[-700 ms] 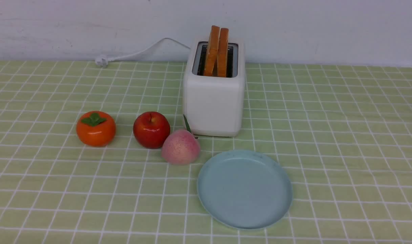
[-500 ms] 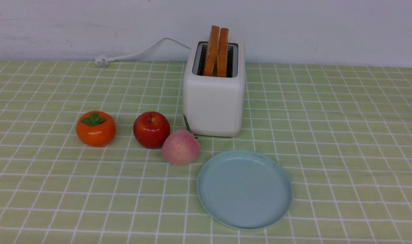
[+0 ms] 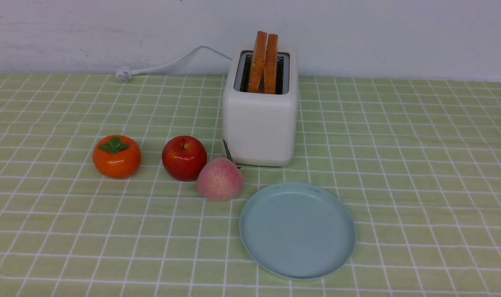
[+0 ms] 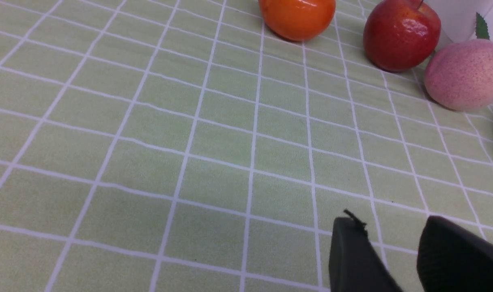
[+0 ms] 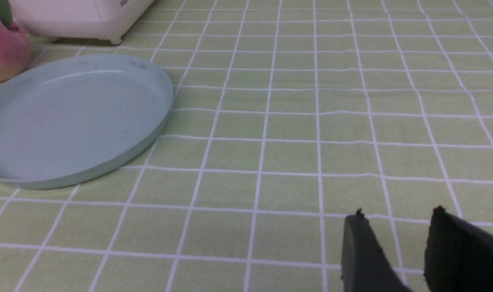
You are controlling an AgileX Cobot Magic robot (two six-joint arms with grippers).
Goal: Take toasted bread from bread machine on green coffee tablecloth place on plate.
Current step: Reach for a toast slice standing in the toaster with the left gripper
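Two slices of toasted bread stand upright in the slots of the white bread machine at the back middle of the green coffee tablecloth. In front of it lies the empty pale blue-green plate, whose rim also shows in the right wrist view. Neither arm appears in the front view. My left gripper hangs open over bare cloth, well short of the fruit. My right gripper is open too, above bare cloth beside the plate. Nothing sits between either pair of fingers.
A persimmon, a red apple and a peach line up left of the bread machine; the peach lies close to the plate's rim. A white power cord trails along the back wall.
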